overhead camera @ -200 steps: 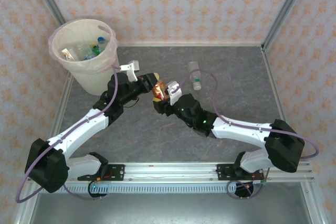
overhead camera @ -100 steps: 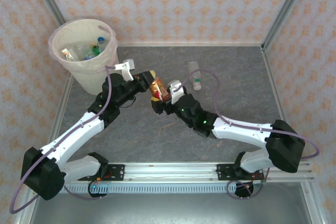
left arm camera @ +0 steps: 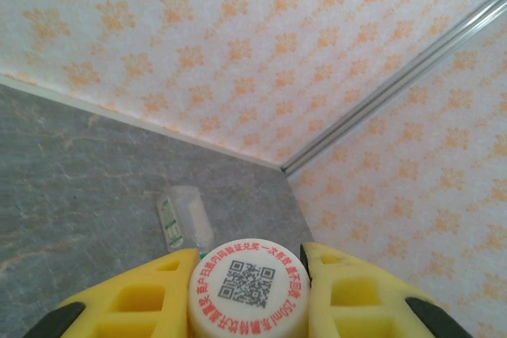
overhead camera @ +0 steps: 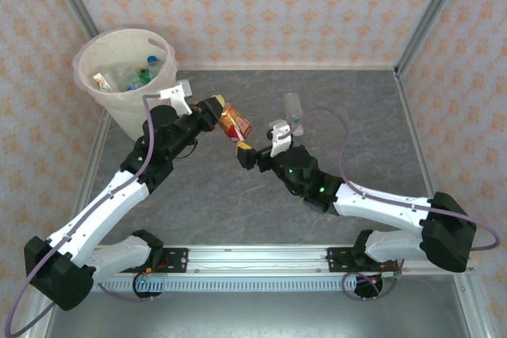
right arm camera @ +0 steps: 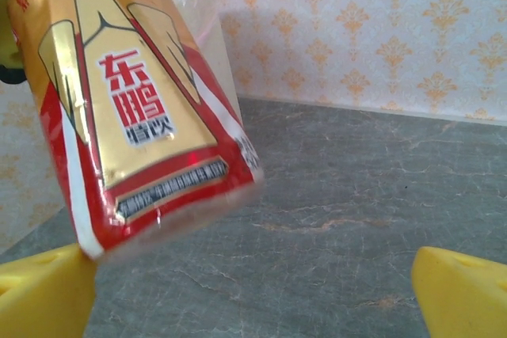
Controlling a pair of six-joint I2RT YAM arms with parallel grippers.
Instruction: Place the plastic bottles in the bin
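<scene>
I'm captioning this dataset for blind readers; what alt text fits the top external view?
Left claw grips a red-and-gold labelled bottle above the grey table, near the bin at upper left. The right claw hangs open beside it; one clear bottle lies on the table beyond.

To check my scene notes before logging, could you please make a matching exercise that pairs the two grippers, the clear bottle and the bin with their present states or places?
Things:
1. left gripper
2. right gripper
3. clear bottle
4. bin

States or places:
A. lying on the grey table
B. jaws wide open, holding nothing
C. standing at the far-left corner with bottles inside
D. shut on the cap end of the gold-and-red bottle

Pairs: 1-D, 2-B, 3-A, 4-C
</scene>
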